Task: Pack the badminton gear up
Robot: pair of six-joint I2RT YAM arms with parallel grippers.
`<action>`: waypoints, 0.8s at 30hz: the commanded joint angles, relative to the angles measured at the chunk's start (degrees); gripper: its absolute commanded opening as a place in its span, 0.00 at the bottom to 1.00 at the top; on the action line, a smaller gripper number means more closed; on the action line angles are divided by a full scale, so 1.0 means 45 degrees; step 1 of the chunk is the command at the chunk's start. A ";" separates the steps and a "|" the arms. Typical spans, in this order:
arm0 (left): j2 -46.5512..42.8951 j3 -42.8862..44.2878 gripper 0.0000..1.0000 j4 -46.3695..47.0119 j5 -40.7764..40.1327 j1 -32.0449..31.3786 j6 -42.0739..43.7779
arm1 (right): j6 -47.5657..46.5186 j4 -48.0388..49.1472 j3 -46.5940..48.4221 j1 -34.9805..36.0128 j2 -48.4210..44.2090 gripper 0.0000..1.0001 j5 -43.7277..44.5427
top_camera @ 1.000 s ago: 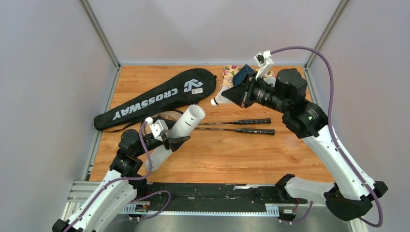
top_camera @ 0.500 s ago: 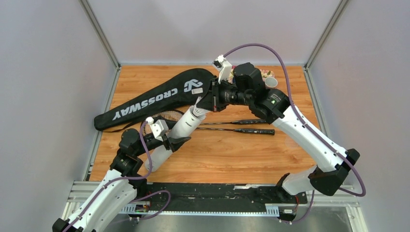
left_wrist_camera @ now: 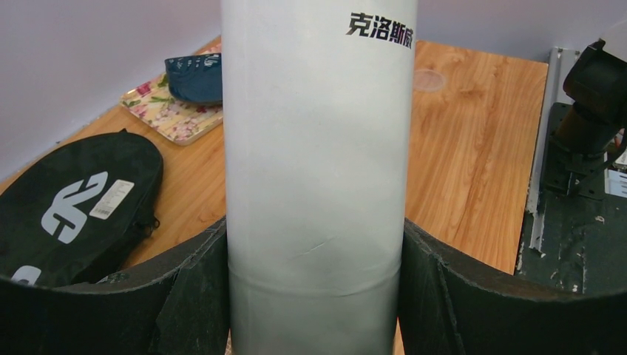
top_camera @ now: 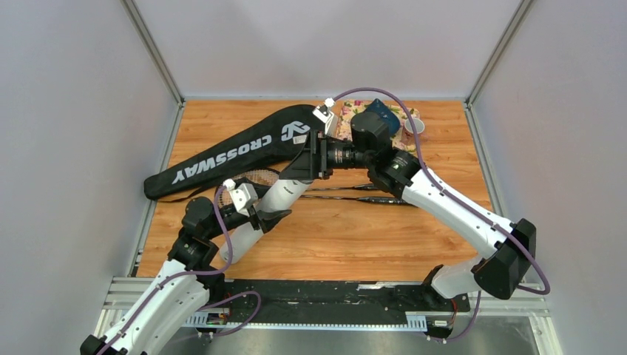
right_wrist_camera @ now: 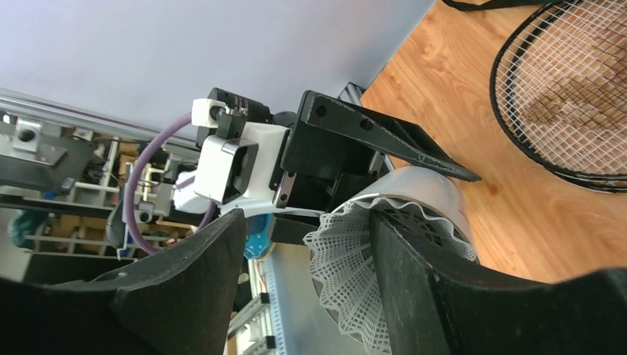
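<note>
Tube (left_wrist_camera: pixel 318 148) gripped aslant by left claw (left_wrist_camera: pixel 314 251); outstretched right claw (right_wrist_camera: pixel 303 229) (seemingly released) at mouth.

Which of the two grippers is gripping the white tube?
The left gripper: it clamps the white tube around its body. The right gripper sits open at the tube's mouth, around a shuttlecock.

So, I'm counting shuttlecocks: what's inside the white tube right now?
The feather skirt of a shuttlecock shows in the open mouth of the tube, between the spread fingers of the right gripper. Anything deeper is hidden by that skirt and the tube wall.
</note>
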 commanded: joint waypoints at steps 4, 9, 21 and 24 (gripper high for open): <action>-0.0123 0.0247 0.16 0.0397 0.0187 -0.0018 -0.0110 | 0.1581 0.1891 -0.0355 0.0212 0.0086 0.70 -0.0909; -0.0104 0.0247 0.16 0.0359 -0.0025 -0.0018 -0.0150 | -0.1577 -0.2089 0.2005 0.0914 0.0808 0.73 0.0721; -0.0200 0.0266 0.16 0.0144 -0.0553 -0.0018 -0.0111 | -0.4690 -0.6611 0.4491 0.1835 0.1207 0.75 0.4630; -0.0201 0.0247 0.16 0.0143 -0.0982 -0.0018 -0.0111 | -0.4378 -0.5150 0.3342 0.1368 -0.0644 0.77 0.5451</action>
